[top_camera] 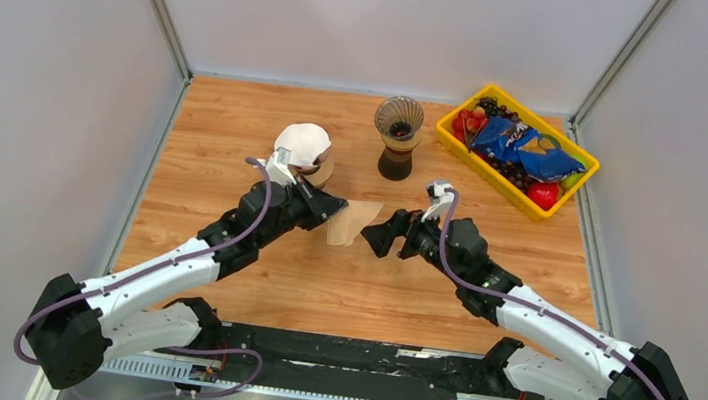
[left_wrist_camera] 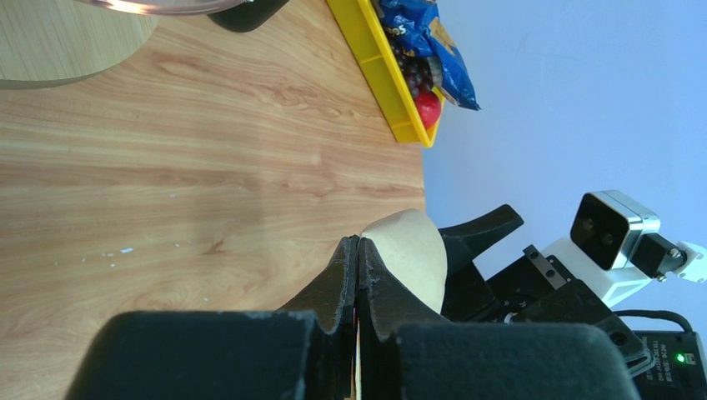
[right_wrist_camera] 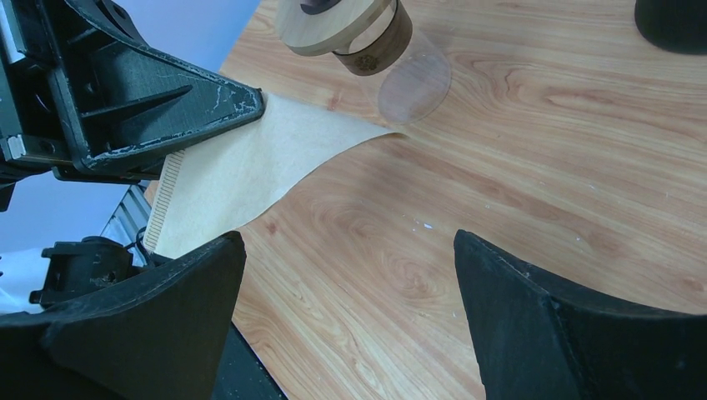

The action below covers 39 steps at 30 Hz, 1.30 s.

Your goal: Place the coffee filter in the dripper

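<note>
**Filter picked up, dripper not yet filled**

Closest to the arm bases, at mid-table, the left gripper (top_camera: 333, 208) is clamped on one edge of the coffee filter (top_camera: 349, 222), a flat tan paper that is held well above the table (top_camera: 238, 126); its wrist view shows the jaws pressed tight on the paper. Facing it, the right gripper (top_camera: 382, 235) has its jaws spread wide and holds nothing, and the filter's free edge lies just ahead of its fingers; I judge a handover or an unfolding is in hand. Farther back the dripper (top_camera: 399, 123) stands upright, well apart from the filter, its cone apparently empty; a white-topped wooden container (top_camera: 302, 146) sits to its left and a yellow tray (top_camera: 530, 208) to its right. The pick-up is done; carrying the filter over and seating it in the cone remain.
</note>
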{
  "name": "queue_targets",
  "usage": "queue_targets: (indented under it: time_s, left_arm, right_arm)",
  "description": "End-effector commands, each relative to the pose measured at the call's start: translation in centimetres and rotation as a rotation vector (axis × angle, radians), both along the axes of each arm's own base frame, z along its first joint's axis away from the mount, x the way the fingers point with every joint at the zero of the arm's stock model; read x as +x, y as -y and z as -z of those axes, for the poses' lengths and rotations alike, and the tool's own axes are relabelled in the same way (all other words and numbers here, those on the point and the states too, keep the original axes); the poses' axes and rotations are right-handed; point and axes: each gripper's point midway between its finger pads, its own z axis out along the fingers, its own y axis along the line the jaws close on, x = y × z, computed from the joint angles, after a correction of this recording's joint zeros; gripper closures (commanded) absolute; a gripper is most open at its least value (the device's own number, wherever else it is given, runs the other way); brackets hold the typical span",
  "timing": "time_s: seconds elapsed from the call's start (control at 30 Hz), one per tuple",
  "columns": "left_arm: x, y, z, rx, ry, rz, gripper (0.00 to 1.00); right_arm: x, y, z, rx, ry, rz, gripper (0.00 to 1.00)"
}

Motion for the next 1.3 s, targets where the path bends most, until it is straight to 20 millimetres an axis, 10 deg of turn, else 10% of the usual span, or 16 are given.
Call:
queue_targets:
  time_s: [0.0,0.3,0.73,1.27]
  left_arm:
    - [-0.3,0.5,-2.2,-0.015,0.073,0.038,1.00]
    - [-1.1,1.1,-4.4,-0.079,0.168,0.096,1.00]
    - [-1.8,0.3,-5.8,-0.157,0.219,0.080,1.00]
    - [-1.1,0.3,-5.4,-0.191,0.205,0.047,1.00]
  right_arm:
    - [0.6,-0.5,-2.7,0.017,0.062,-0.001,0.02]
    - [-2.5,-0.2,-0.7,-0.020,0.105,-0.152,0.00]
    - [-5.2,-0.4,-5.2,0.312,0.255,-0.232,0.00]
    - [-2.9,-1.3,-2.7,0.317,0.141,-0.091,0.00]
